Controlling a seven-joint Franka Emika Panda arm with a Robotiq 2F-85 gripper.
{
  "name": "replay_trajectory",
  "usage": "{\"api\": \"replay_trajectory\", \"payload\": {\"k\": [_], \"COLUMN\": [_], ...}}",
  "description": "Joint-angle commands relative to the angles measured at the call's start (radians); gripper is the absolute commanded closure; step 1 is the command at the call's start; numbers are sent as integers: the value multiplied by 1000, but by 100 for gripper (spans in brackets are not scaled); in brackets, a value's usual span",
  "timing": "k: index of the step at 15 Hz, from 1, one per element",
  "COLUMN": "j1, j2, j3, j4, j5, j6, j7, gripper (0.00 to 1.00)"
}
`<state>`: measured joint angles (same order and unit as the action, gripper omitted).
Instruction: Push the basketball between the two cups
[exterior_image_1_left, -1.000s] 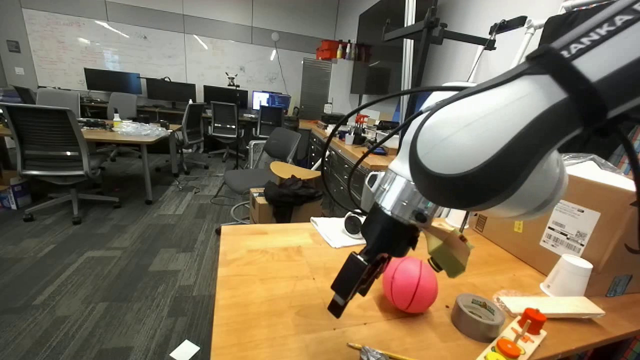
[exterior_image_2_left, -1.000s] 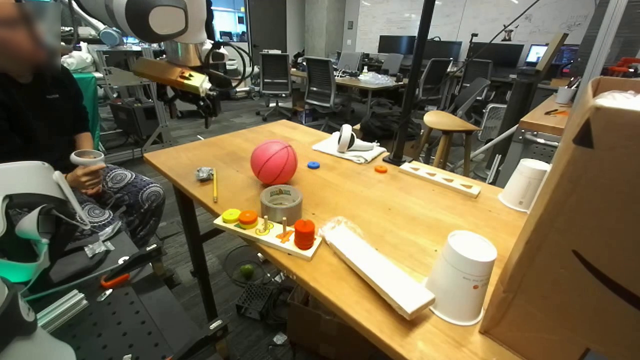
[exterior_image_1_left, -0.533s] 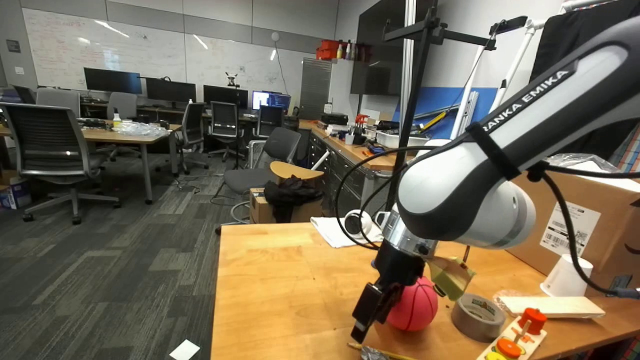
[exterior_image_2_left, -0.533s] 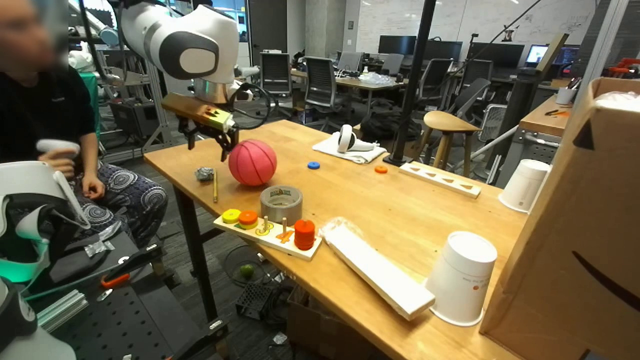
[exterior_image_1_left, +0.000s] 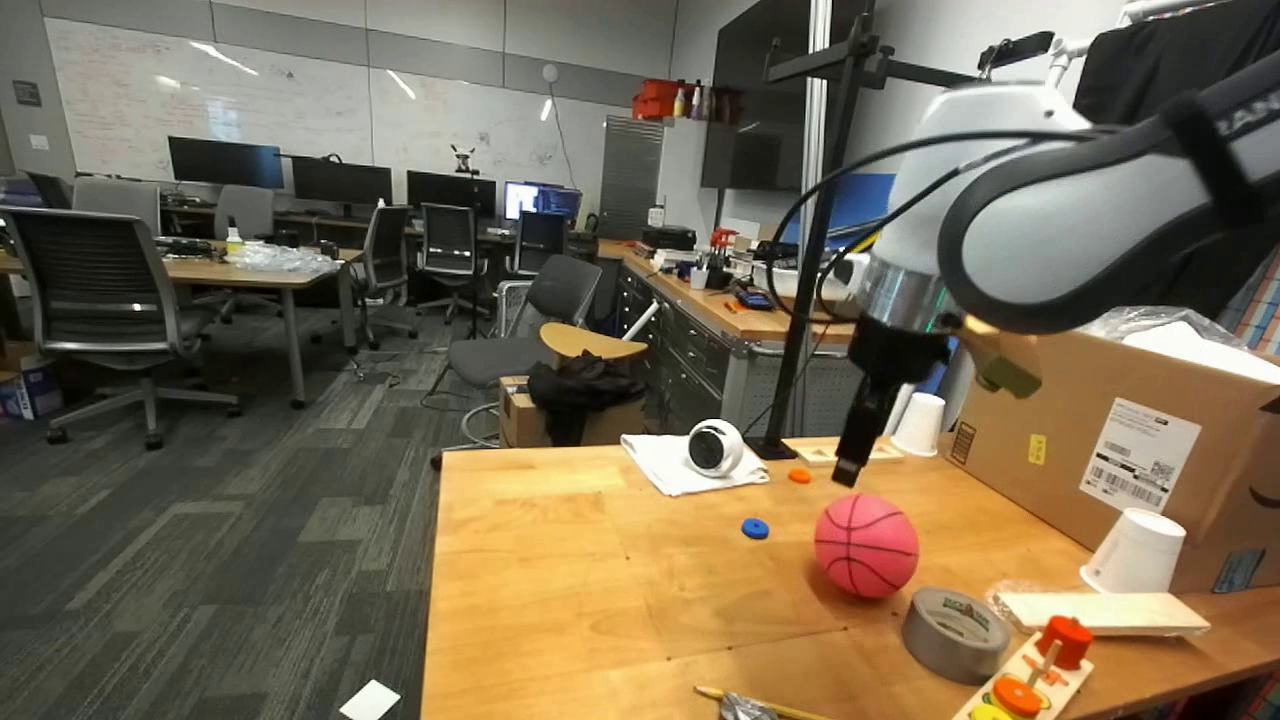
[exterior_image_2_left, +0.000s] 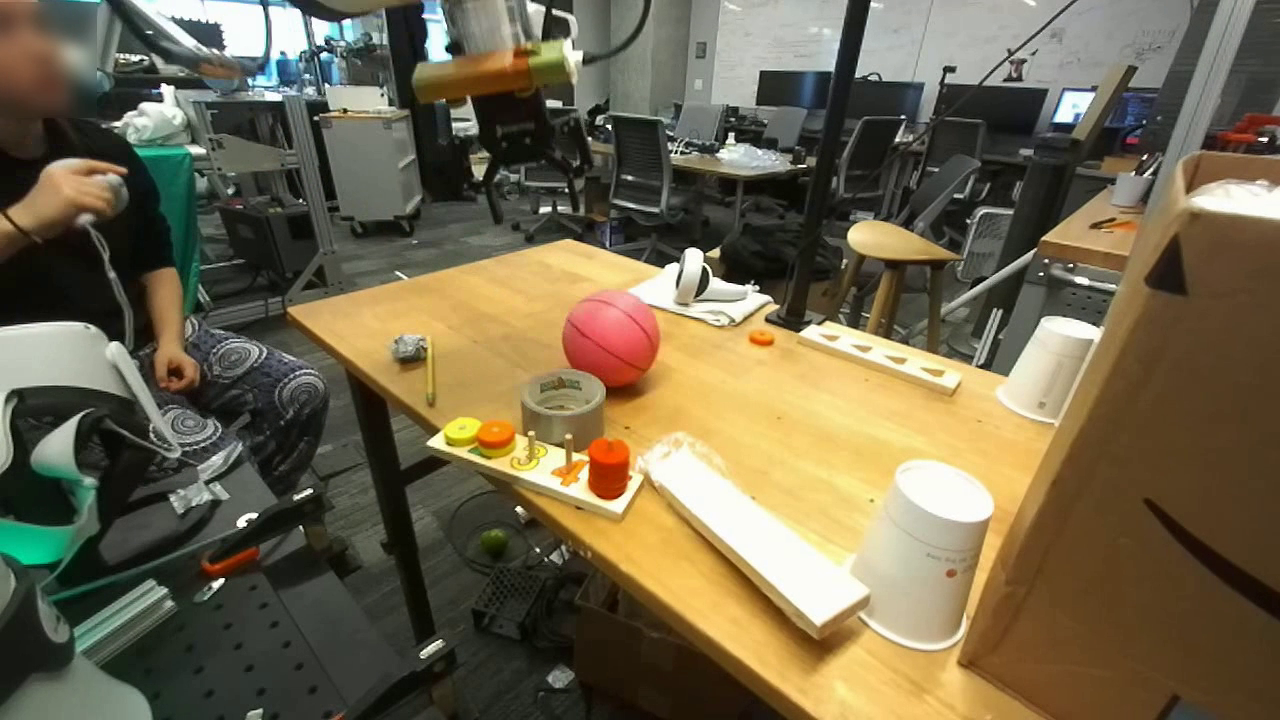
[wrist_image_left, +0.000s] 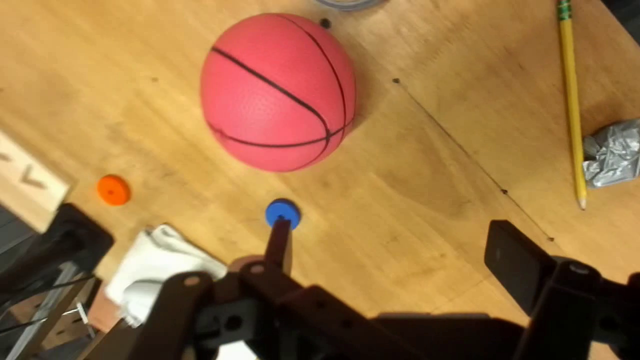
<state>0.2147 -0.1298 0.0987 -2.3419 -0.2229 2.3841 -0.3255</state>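
Note:
The pinkish-red basketball rests on the wooden table beside the grey tape roll; it also shows in an exterior view and at the upper middle of the wrist view. Two white cups stand upside down near the cardboard box: a near cup and a far cup. Both also show in an exterior view, the near cup and the far cup. My gripper is open and empty, raised above the table and apart from the ball. It also shows in an exterior view.
A peg toy and a white-topped plank lie along the table edge. A blue disc, an orange disc, a slotted wooden strip, a cloth with a white headset and a cardboard box are around.
Half a second ago the gripper was low beside the ball, which had shifted towards the pencil. Now the ball has moved the other way, towards the cups' side, and the gripper has risen.

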Motion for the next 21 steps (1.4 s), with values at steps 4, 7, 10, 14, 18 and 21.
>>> {"api": "replay_trajectory", "payload": {"k": [4, 7, 10, 14, 18, 21], "j1": [3, 25, 47, 63, 41, 28], "j2": [-148, -126, -73, 35, 103, 125], "j3": [115, 138, 133, 118, 107, 109], "j4": [-37, -77, -105, -111, -123, -120], "j5": [-177, -104, 33, 282, 521, 712], "j6": [-45, -16, 13, -1, 15, 38], "j7": [167, 211, 223, 158, 41, -97], "gripper": [0, 0, 0, 0, 0, 0]}}
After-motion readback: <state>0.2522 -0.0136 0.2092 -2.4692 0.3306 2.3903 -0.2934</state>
